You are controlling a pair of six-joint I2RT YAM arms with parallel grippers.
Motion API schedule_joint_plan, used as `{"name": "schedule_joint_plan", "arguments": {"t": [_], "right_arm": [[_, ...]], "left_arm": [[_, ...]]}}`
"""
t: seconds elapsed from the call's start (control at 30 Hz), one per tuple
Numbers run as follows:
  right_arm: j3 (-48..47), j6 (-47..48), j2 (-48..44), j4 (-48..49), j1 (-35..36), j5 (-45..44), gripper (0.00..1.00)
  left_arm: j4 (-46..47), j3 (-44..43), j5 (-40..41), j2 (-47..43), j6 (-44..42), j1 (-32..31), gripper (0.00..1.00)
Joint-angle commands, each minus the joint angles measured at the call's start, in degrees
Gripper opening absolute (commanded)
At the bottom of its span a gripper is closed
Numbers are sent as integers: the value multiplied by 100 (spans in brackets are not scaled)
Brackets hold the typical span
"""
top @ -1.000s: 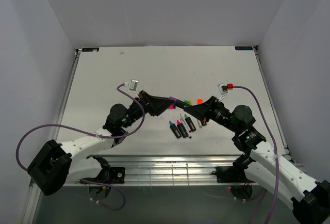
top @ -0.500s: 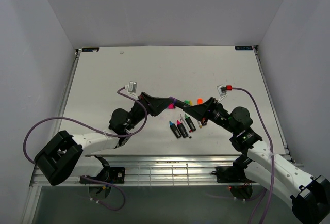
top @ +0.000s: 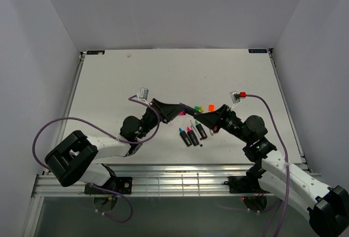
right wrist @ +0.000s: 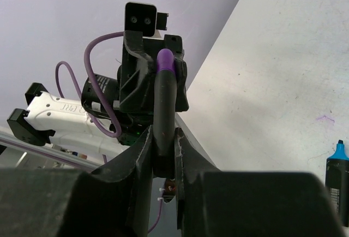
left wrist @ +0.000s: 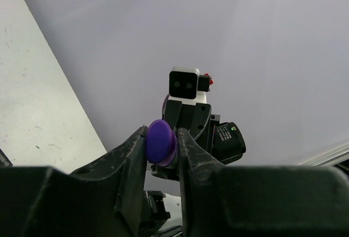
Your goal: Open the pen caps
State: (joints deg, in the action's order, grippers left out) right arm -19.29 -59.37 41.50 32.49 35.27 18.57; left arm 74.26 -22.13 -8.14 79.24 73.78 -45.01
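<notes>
A stubby black marker (right wrist: 164,114) is held up between the two arms, above the table. My right gripper (right wrist: 163,149) is shut on its body. My left gripper (left wrist: 162,140) is shut on its purple cap (left wrist: 160,142), which still sits on the marker's end (right wrist: 165,61). In the top view the left gripper (top: 180,108) and right gripper (top: 200,114) are a little apart, with the marker's black body between them. Loose green (top: 197,107), orange (top: 210,107) and pink (top: 180,114) caps lie on the table just behind.
Three uncapped black markers lie side by side on the white table (top: 136,73), with blue (top: 184,137), pink (top: 191,135) and green (top: 200,130) tips. The blue-tipped one (right wrist: 338,166) shows at the right wrist view's edge. A thin pen (top: 212,131) lies under the right gripper.
The left jaws have closed in onto the purple cap. The left arm has shifted slightly right and nearer. The right gripper keeps its hold on the marker.
</notes>
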Motion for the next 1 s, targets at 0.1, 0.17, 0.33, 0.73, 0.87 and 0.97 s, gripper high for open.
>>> {"name": "schedule_joint_plan", "arguments": {"t": [0.1,0.17,0.33,0.73,0.87,0.97], "right_arm": [[66,145,-10,258,-20,94,8],[48,242,-27,84,-20,112,14],[-564,1180,-168,-1268,-20,156,46],[-1947,2809,1070,-2468,-81,2097,53],[-1833,2659,1159,-2151,-81,2493,47],[-1701,2659,1019,-2142,-81,2538,46]], "left_arm": [[1204,138,75,4,189,-69,16],[1223,217,120,-31,207,-69,6],[750,157,-344,-172,120,-16,0],[-1397,-591,-2490,-427,-944,80,0],[-1510,-564,-2596,-541,-970,177,0],[-1634,-564,-2684,-638,-1006,343,0]]}}
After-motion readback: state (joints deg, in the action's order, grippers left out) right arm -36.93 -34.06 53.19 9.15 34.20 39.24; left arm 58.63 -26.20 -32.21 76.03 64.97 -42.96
